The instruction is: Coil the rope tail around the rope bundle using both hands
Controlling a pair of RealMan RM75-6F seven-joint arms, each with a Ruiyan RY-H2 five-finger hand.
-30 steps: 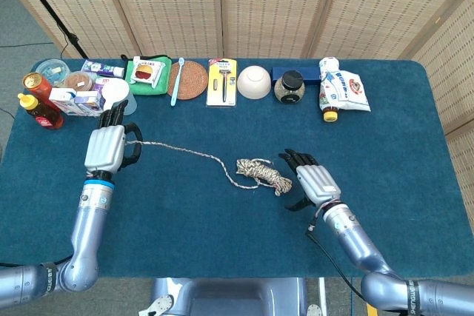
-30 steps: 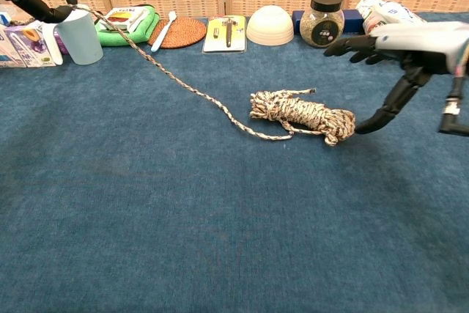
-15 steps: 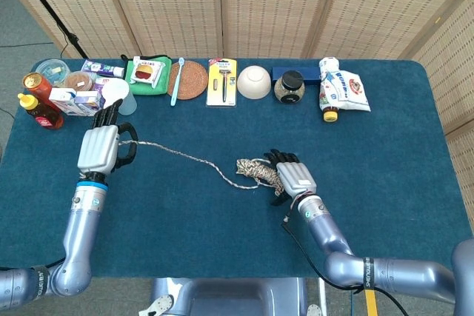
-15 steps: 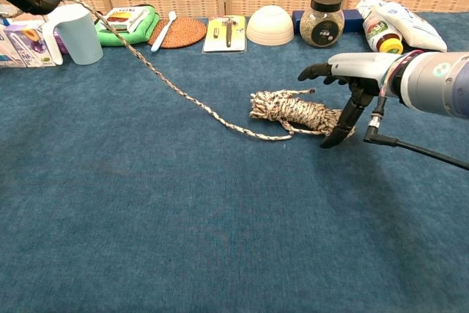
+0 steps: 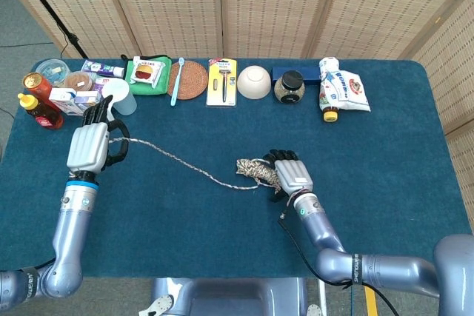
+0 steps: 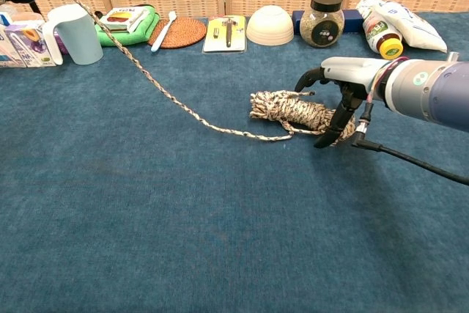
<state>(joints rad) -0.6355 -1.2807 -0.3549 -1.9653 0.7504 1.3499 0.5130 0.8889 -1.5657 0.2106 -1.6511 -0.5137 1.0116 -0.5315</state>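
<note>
Rope bundle [image 6: 300, 113] lies mid-surface, long axis left–right; the right hand [image 6: 338, 97] arches over its right end, touching it. Rope tail [image 6: 157, 87] runs up-left to the pinching left hand [image 5: 92, 146].

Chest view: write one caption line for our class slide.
Right hand pins the rope bundle while the rope tail rises toward upper left.

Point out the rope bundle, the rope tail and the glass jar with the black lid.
rope bundle [image 6: 293, 110], chest view, middle of the coils.
rope tail [image 6: 157, 87], chest view, mid-length of the strand.
glass jar [image 6: 325, 27], chest view, its body.
</note>
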